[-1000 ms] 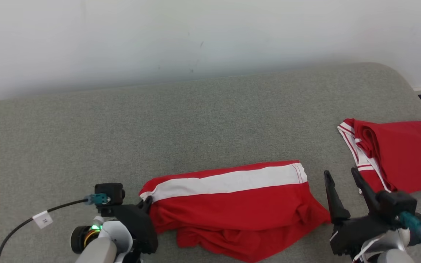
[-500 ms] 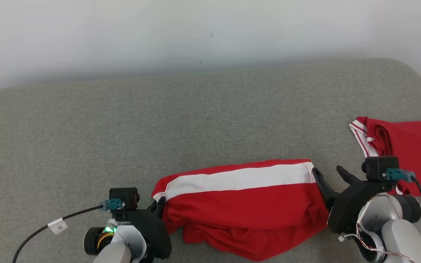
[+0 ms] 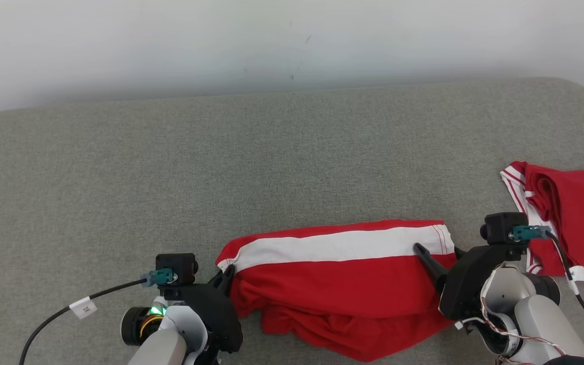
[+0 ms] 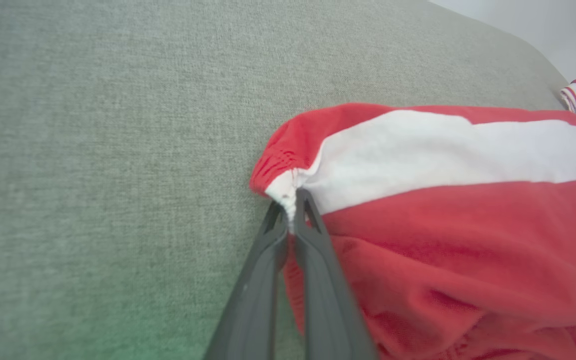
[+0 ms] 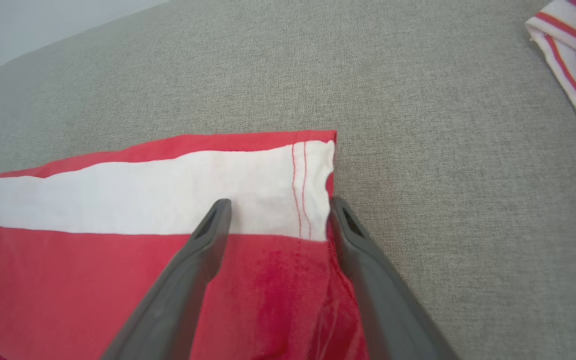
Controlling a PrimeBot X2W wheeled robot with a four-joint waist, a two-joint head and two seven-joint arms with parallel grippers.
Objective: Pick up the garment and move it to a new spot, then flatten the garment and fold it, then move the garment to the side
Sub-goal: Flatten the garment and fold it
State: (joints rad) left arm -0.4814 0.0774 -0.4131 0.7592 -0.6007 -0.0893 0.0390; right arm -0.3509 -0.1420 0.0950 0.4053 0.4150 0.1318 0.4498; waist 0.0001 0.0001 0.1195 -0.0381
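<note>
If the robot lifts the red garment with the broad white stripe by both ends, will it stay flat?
The garment is probably floppy: its lower part lies bunched in folds, so the middle would likely sag. It looks thin, so probably light. With the left pincer shut on one corner and the right pincer open, the other end would likely trail.

Left end effector (image 3: 227,271) grips red garment (image 3: 342,286) end.

The setting is a plain indoor room; its kind cannot be determined. A grey fabric-covered surface (image 3: 292,152) with rounded corners stands directly against a white wall (image 3: 292,40) behind it.
</note>
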